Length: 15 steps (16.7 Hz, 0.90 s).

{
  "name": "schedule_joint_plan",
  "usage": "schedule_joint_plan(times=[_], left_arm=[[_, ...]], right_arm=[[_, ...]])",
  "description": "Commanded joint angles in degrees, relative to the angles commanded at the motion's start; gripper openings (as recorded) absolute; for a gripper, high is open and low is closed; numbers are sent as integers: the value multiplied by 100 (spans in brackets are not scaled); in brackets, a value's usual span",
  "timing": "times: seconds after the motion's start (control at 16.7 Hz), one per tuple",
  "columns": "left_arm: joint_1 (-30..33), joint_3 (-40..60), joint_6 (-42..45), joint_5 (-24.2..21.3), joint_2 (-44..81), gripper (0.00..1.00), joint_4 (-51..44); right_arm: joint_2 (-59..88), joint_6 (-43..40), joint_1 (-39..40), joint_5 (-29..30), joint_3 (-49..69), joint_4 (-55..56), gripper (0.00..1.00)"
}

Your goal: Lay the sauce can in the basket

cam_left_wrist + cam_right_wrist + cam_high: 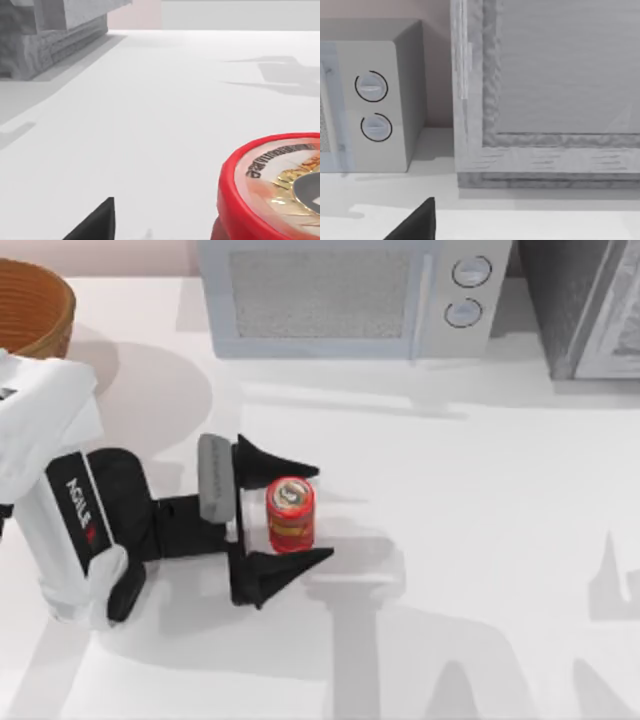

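Our left tool (pixel 300 515) sits low over the white surface (pixel 480 500), its two black fingers (pixel 275 459) spread apart with the small red cylindrical sauce can with yellow label band and silvery top (pixel 290 513) standing upright between them. One finger lies on the can's microwave side, the other on its opposite side; we see a gap between each fingertip and the can, so the tool is apart, not clamped. The can rests on the surface, well apart from the round tan-brown woven wicker basket (pixel 35 305), which stands at the top view's far left corner, behind our left arm's white housing. From the can, the pale grey microwave with two round dials (pixel 350 295) lies beyond, along the back edge of the surface, and a grey textured cabinet-like block (pixel 590 305) stands beside the microwave, farther from the basket. In the left wrist view the can's red rim and printed lid (pixel 277 185) loom close, with one black fingertip (pixel 97 222) beside it and bare surface (pixel 150 110) beyond. The right wrist view looks at the microwave's dials (pixel 370 105) and the grey textured block (pixel 550 100) just beside it, with one black fingertip (pixel 417 222) of our right tool at the edge; we cannot tell whether that tool is apart or together.
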<state>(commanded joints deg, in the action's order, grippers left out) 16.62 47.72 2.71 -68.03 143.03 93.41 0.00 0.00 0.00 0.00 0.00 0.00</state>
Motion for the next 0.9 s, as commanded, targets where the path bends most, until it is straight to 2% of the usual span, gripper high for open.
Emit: schedule_joint_plan(times=[0.18, 0.9], left_arm=[[0, 0, 0, 0, 0, 100, 0], [0, 0, 0, 0, 0, 10, 0]], right_arm=[[0, 0, 0, 0, 0, 0, 100], [0, 0, 0, 0, 0, 0, 100]])
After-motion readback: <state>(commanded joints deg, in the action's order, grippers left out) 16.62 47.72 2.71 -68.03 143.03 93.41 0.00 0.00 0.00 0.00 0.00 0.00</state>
